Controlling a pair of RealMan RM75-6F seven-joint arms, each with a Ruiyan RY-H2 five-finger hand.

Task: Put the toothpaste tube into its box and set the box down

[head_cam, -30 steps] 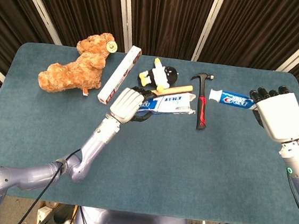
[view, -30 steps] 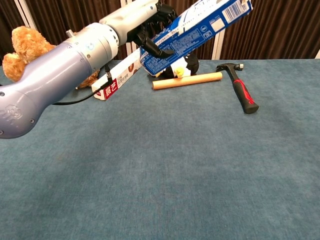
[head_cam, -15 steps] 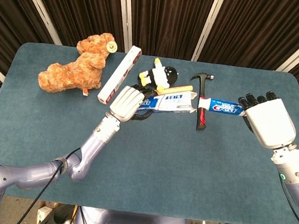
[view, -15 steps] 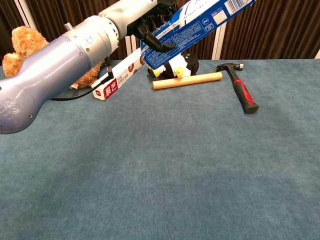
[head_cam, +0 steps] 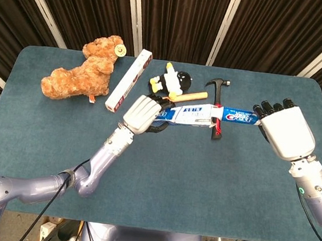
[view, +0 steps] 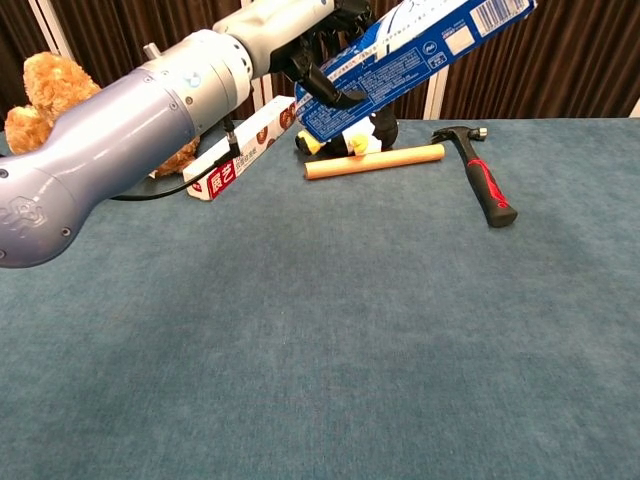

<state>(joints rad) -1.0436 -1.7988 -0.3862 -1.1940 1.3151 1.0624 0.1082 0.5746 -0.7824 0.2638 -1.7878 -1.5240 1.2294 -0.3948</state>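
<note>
Left hand (head_cam: 141,114) wrapped around the near-left end of the toothpaste box (head_cam: 187,113), fingers curled over it, box lifted off the table (head_cam: 160,178) and lying roughly level from left to right in the head view. Right hand (head_cam: 284,130) gripping the tail of the toothpaste tube (head_cam: 239,115), fingertips (head_cam: 269,107) hooked over it, cap end pointing left and meeting the box's open right end; from above, impossible to tell how far in. Tube and box both held above the hammer (head_cam: 218,112), which lies on the cloth beneath the junction.

From the chest view: only the left arm and hand (view: 320,45), clamped on the box (view: 415,55), seen from below as a blue carton slanting up to the right, barcode near its upper end, running out of the top edge. Right hand and tube outside this view. Hammer (view: 485,185) plainly flat on the table here, with a wooden dowel (view: 375,160) just left of it and a penguin toy (view: 360,135) behind.

Far left: teddy bear (head_cam: 85,72) and a long white carton (head_cam: 129,80), both resting on the table.
</note>
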